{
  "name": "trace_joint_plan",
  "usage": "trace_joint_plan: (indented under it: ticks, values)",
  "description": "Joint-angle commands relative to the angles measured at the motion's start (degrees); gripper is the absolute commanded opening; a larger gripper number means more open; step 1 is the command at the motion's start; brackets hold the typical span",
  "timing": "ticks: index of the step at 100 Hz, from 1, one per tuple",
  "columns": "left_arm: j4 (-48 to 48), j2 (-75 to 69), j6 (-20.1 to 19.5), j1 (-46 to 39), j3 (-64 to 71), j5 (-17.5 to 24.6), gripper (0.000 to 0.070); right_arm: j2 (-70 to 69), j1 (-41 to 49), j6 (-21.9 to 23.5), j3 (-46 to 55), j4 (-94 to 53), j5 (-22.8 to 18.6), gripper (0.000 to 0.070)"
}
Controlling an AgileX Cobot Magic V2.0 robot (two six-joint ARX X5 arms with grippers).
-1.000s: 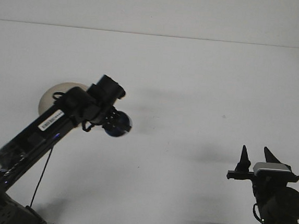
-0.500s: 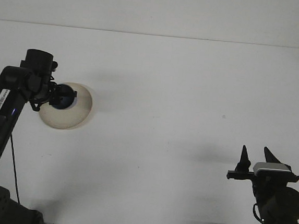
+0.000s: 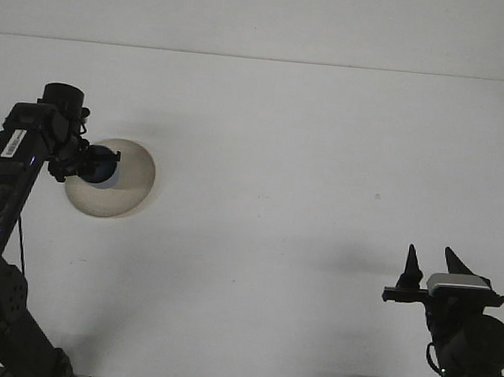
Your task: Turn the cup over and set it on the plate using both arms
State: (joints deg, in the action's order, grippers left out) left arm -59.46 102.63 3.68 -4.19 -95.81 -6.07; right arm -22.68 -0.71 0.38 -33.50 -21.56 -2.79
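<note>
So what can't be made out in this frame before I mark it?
- Front view: left gripper fingers, hidden behind its own wrist; grip on the cup unclear.
- Cup: too dark and small to tell upright or inverted, or whether it touches the plate.
- Plate's left part, covered by the arm.
- Right gripper: open, empty; its arm is cut off at the bottom edge.

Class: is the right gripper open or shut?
Open. The right gripper shows two dark fingers pointing up with white table visible between them, holding nothing.
</note>
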Motion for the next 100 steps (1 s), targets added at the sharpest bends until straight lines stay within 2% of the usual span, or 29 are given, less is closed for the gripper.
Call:
trace_joint_plan:
  ticks: [1,16,39,45,58,65,100]
  values:
    - [0.3,2.1,-0.7,-0.6,-1.0,0.3,0.0015,-0.2,0.0,-0.2,-0.6,0.5,0.2,0.0415]
    - [0.5,5.0,-1.3,-2.0,-1.0,5.3,0.0015,-0.2,0.0,-0.2,-0.6,0.5,0.2,0.0416]
    - [1.3,6.3,-1.3,-2.2,-1.0,5.4,0.0023,-0.2,0.0,-0.2,-0.6,0.5,0.2,0.0416]
    - [1.2,6.3,-1.3,-2.3,-1.0,5.4,0.0094,-0.2,0.0,-0.2,-0.6,0.5,0.2,0.0415]
    - [1.2,6.3,-1.3,-2.3,-1.2,5.4,0.039,-0.2,0.0,-0.2,-0.6,0.5,0.2,0.0416]
    - [1.0,6.3,-1.2,-2.3,-2.0,5.4,0.0469,-0.2,0.0,-0.2,-0.6,0.5,0.2,0.0416]
    - [-4.0,2.5,-0.2,-2.3,-11.6,5.4,0.0476,-0.2,0.0,-0.2,-0.6,0.5,0.2,0.0415]
